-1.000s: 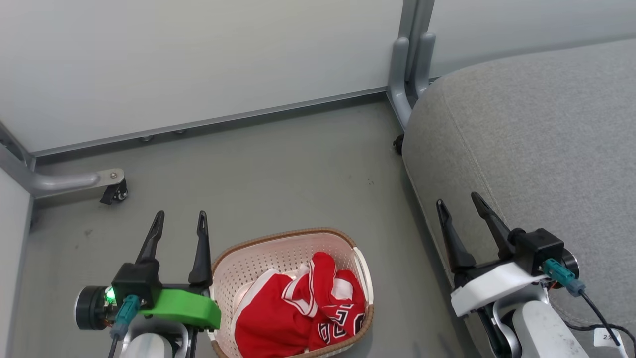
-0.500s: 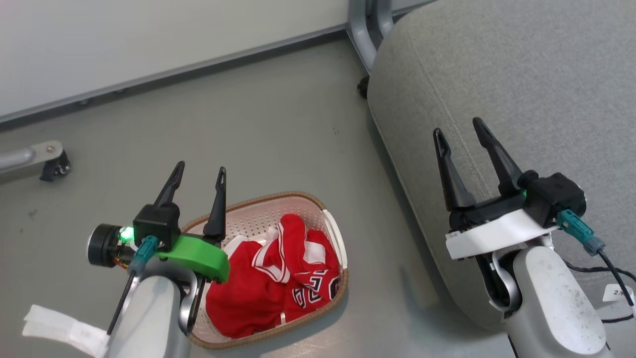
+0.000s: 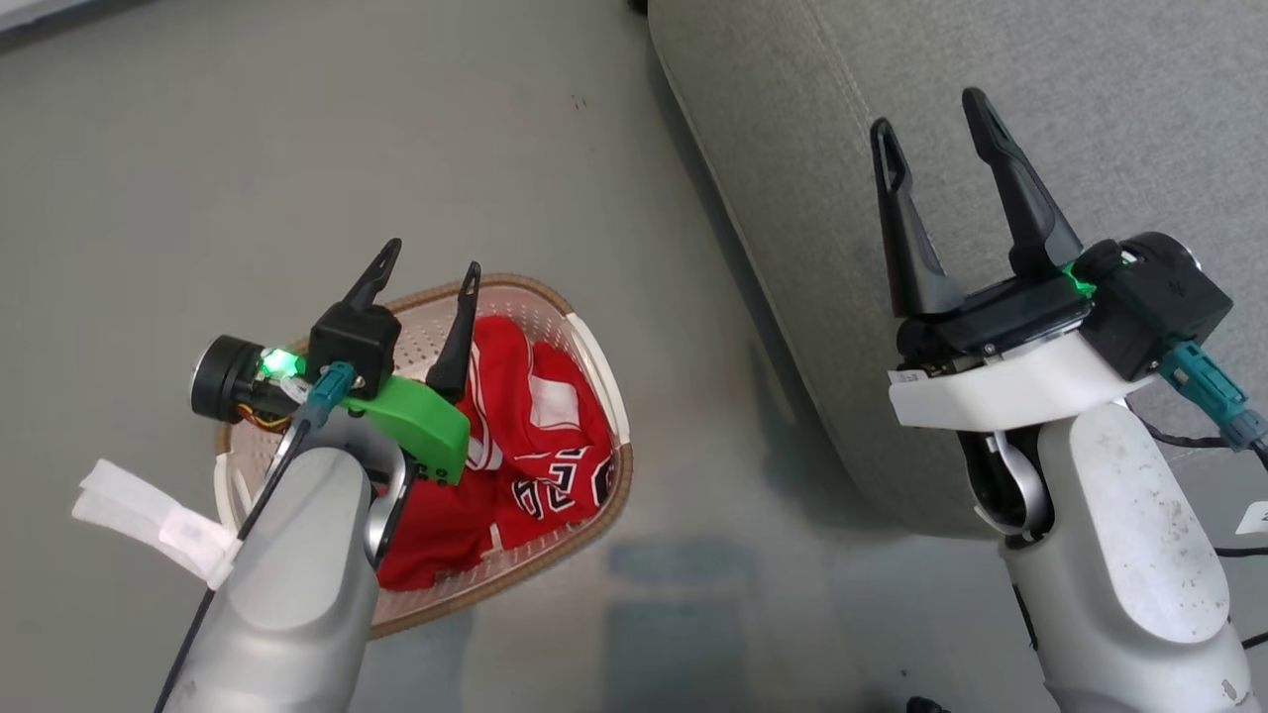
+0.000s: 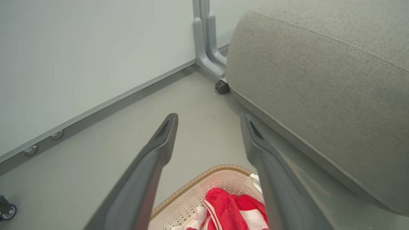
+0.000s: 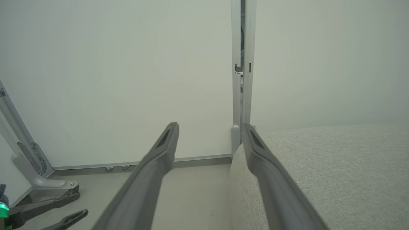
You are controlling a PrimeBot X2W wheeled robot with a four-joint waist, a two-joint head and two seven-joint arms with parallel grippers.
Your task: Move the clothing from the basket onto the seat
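Holding the left gripper (image 3: 432,257) spread over the basket (image 3: 525,287), red clothing (image 3: 535,436) heaped inside. Holding the right gripper (image 3: 928,114) spread well right of the basket.

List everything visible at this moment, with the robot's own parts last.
clothing: one heap, red with white trim and black-and-white lettering, inside the basket
basket: one, cream-white with a brown rim, on the floor left of the seat
seat: one, grey woven fabric, at the right of the head view
floor: grey, under the basket
wall panels: pale, behind the floor and seat
partition post: one, grey, between the panels
casters: two, black, one at the post's foot and one at the far left
left hand: one, dark fingers, open, over the basket
right hand: one, dark fingers, open, over the seat's edge
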